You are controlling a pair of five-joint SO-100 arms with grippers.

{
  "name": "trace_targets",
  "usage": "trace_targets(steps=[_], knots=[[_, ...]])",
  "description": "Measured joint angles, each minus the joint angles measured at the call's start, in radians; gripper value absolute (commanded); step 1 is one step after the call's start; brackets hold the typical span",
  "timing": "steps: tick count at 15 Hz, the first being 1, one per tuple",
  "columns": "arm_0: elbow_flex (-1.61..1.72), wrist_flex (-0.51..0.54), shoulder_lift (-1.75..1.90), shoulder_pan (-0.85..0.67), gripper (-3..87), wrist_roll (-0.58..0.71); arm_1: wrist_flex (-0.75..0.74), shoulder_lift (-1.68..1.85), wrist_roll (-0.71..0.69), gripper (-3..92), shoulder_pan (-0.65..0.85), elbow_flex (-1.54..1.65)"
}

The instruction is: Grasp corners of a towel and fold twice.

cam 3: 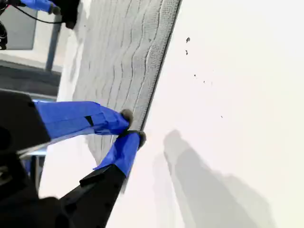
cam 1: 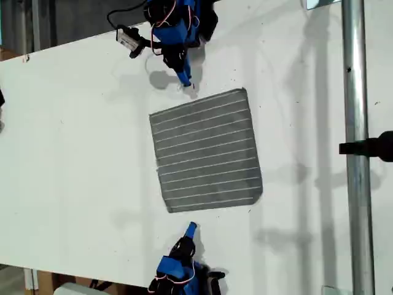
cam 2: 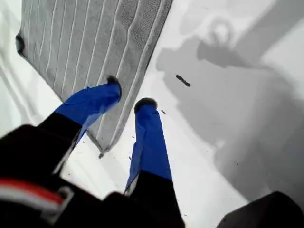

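Towel: flat on surface
Arms: 12 and 6 o'clock of towel, exterior view
My first claw: released, straddling towel edge
My second claw: at towel edge, grip unclear

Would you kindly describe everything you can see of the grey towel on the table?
The towel is a grey, roughly square cloth with thin white parallel stripes and slightly rounded corners; it looks like ribbed woven fabric. It lies flat and unfolded on the white table, turned slightly askew, near the middle of the exterior view. My first gripper is open with one finger over the towel's edge; my second gripper is nearly closed at another edge. Whether either touches it is unclear.
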Motion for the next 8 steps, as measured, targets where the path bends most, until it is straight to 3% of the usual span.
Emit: trace_targets(steps=[1, 4, 8], knots=[[0.000, 0.000, 0.000, 0.000, -2.9, -0.011, 0.006, 0.003, 0.002, -0.2, -0.014, 0.000], [0.000, 0.000, 0.000, -0.005, -2.9, -0.436, 0.011, 0.006, 0.000, -0.2, -0.025, 0.000], [0.000, 0.000, 0.000, -0.005, -2.9, -0.494, -0.023, 0.006, -0.025, -0.2, -0.061, -0.006]])
